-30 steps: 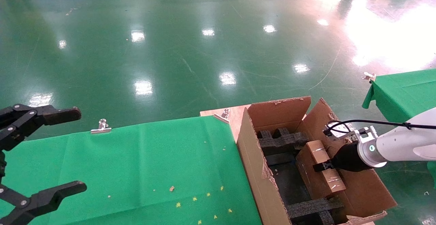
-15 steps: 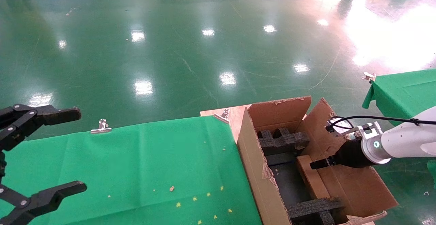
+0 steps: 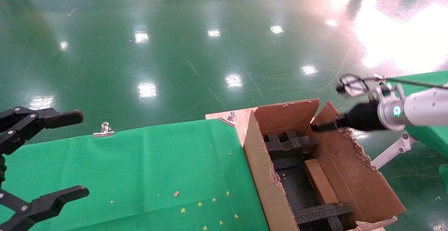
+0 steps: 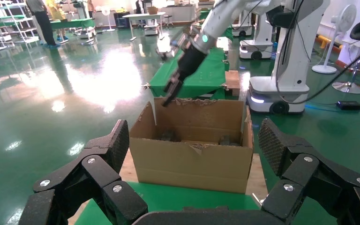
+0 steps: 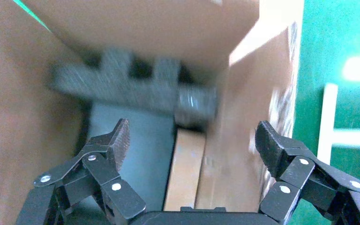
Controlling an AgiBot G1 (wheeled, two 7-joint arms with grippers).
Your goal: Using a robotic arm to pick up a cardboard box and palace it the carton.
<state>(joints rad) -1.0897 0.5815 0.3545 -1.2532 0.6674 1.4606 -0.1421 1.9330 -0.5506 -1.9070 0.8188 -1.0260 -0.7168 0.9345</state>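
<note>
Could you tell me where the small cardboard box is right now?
In the head view the cardboard box stands on edge inside the carton, against its right wall between the black foam inserts, with the open right gripper above the carton's far corner.

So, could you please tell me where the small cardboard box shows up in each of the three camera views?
Head view: the cardboard box stands on edge inside the carton, against its right wall.
Left wrist view: not visible; the carton's front wall hides its inside.
Right wrist view: the box is between the open right gripper's fingers, below it.
Shared landmark: the black foam insert at the carton's far end.
</note>
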